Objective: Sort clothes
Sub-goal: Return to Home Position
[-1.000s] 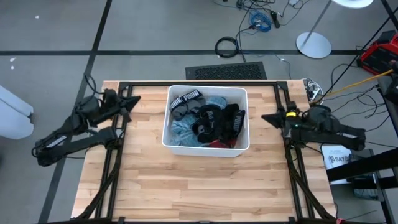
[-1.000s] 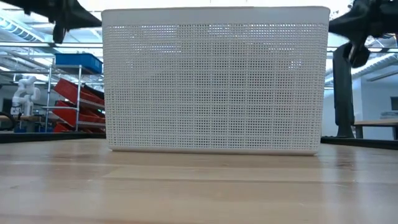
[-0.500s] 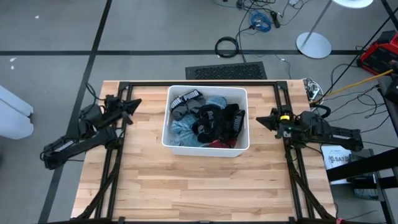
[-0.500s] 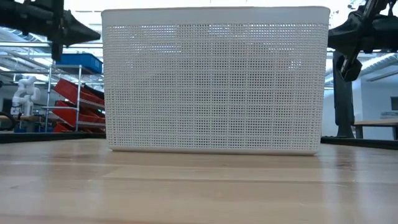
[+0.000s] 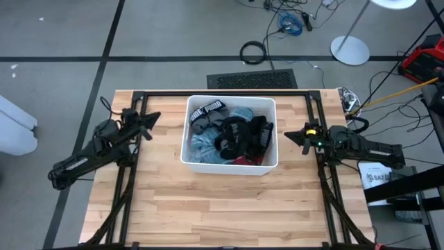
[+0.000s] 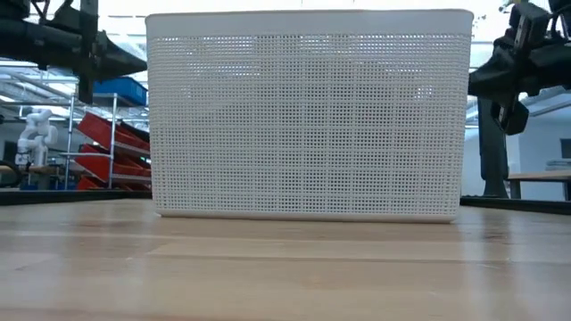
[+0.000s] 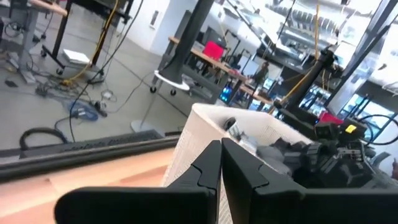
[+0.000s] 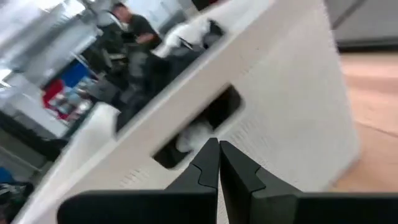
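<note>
Shows clothes heaped in a bin on the worktop. Flanked by left gripper, right gripper — both pressed together.

The left gripper, its two fingers pressed together, points at the near corner of the white bin. Inside the bin lie what seem to be grey and dark clothes. Beyond the bin is the right arm, and beside the bin is bare wooden table.
</note>
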